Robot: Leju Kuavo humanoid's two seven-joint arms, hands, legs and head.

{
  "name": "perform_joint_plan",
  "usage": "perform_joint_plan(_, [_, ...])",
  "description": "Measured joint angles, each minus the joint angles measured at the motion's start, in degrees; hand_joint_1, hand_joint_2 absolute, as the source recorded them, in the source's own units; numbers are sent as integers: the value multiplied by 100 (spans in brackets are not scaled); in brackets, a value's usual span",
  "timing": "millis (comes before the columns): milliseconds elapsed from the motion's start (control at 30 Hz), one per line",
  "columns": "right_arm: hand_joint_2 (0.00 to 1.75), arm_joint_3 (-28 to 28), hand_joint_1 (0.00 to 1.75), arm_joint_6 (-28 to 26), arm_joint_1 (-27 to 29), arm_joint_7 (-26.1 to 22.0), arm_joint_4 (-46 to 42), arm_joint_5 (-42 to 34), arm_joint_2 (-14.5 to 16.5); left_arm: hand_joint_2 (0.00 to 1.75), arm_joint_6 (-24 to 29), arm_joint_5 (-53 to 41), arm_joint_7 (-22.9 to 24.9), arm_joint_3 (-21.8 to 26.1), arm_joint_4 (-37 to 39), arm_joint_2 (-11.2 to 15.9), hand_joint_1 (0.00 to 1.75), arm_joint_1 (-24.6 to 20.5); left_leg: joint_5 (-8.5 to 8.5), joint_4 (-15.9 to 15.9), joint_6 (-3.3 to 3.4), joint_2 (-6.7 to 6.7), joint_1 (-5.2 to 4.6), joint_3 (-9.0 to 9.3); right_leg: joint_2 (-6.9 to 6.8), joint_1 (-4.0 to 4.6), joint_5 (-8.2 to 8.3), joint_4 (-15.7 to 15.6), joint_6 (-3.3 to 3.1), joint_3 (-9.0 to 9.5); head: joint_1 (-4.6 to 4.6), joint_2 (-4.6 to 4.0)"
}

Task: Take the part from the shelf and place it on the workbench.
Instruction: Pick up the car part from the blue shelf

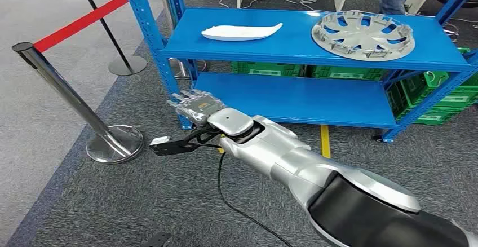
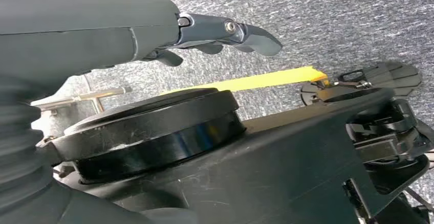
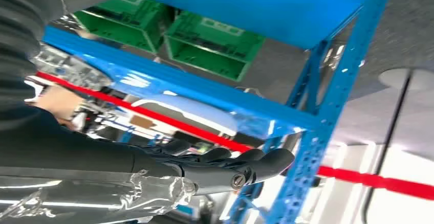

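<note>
A flat white part (image 1: 241, 31), long and tapered, lies on the blue shelf's (image 1: 293, 49) top level. The right hand (image 1: 194, 106) reaches toward the shelf, fingers apparently extended, holding nothing. The left hand (image 2: 225, 35) is empty, fingers loosely curved.

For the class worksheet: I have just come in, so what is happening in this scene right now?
A humanoid robot stands before a blue shelf. Its right hand is stretched out low, near the shelf's front left post, holding nothing. On the top level lie a white part and a silver wheel cover, both untouched. The left hand hangs over the carpet, holding nothing. Green crates sit behind the shelf.
</note>
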Motion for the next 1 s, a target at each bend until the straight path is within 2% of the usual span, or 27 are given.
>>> perform_joint_plan(167, [175,-65,0,-118,-247,385,152,-111,-183,175,-1,-62,0,-10,0,-2,0,-38,3,1,3,0,0,1,-4,-2,4,-2,0,1,0,0])
perform_joint_plan(467, [175,-429,0,-262,-468,1152,444,-309,-1103,175,-22,-126,36,-13,0,5,0,-44,5,4,9,1,-10,-4,3,-14,20,-9,12,-1,1,-1])
perform_joint_plan(667, [175,-726,0,-493,-514,1286,508,-406,-1641,175,-23,-134,59,-13,0,18,0,-20,5,4,9,1,-11,-8,5,-15,22,-9,15,-6,1,-1])
perform_joint_plan(833, [175,-852,0,-504,-526,1411,543,-403,-1904,175,-28,-141,59,-12,0,36,0,-6,5,4,9,2,-10,-12,8,-14,22,-8,15,-12,0,0])
perform_joint_plan(1000, [175,-988,0,-337,-486,1894,601,-409,-2171,175,-22,-177,59,-11,0,48,0,5,6,4,11,1,-10,-15,0,-14,22,-9,15,-12,1,-1])
